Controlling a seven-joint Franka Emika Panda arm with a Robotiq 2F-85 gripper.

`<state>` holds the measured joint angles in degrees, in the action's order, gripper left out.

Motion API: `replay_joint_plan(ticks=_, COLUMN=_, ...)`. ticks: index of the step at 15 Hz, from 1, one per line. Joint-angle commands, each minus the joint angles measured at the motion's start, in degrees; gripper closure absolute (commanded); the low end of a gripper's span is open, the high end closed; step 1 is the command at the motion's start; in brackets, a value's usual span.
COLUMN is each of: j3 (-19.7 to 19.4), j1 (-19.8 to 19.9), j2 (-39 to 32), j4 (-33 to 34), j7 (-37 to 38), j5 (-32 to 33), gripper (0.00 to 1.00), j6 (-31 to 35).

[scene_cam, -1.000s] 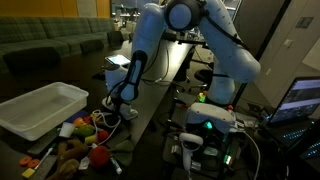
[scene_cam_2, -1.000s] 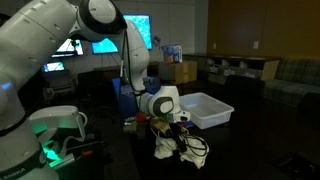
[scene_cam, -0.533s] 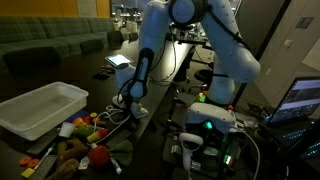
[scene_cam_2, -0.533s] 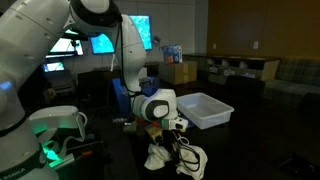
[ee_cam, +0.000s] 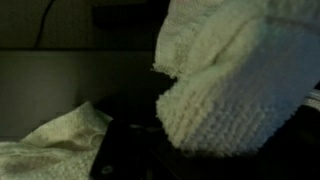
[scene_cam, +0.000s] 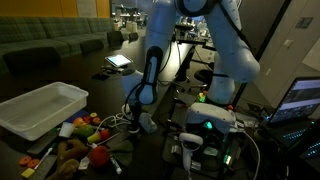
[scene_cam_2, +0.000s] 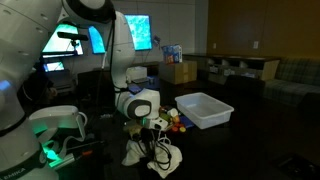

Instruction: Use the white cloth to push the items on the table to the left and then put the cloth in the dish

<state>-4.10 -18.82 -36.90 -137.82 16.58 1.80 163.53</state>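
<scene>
My gripper [scene_cam: 139, 108] is low over the dark table, shut on the white cloth [scene_cam: 141, 121], which trails beneath it. In an exterior view the gripper [scene_cam_2: 150, 126] holds the cloth [scene_cam_2: 157, 157] bunched on the table. The wrist view shows the knitted cloth [ee_cam: 238, 80] filling the space at the jaws, with another fold [ee_cam: 45, 148] on the table. The items [scene_cam: 86, 136], small coloured toys, lie in a pile beside the cloth and also show in an exterior view [scene_cam_2: 178, 120]. The white dish [scene_cam: 40, 108], a rectangular tub, stands beyond the pile; it also shows in an exterior view [scene_cam_2: 203, 108].
A device with a green light [scene_cam: 207, 126] and cables sits near the table edge. A laptop [scene_cam: 303, 98] stands at the right edge of an exterior view. Boxes [scene_cam_2: 181, 71] and monitors [scene_cam_2: 140, 32] stand in the background. A tablet [scene_cam: 118, 61] lies on the table behind the arm.
The arm has dragged the cloth across the table away from the pile of toys and the dish. The toys and the dish have not visibly moved.
</scene>
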Motion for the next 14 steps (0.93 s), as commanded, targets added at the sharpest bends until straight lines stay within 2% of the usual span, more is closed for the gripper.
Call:
replay_joint_plan(ticks=1, j3=8.59, j1=3.83, j2=0.26, j4=-0.81, j7=-1.51, j5=-4.61, gripper=0.99, j6=0.42)
replay_joint_plan(ticks=6, j3=17.96, j1=5.75, j2=-1.66, j4=3.48, j7=-4.15, j5=-7.86, gripper=0.99, j6=-0.23)
replay_joint_plan(ticks=14, j3=24.88, j1=4.41, j2=-7.74, j4=14.86, j7=-7.9, j5=-8.3, gripper=0.99, j6=-0.63)
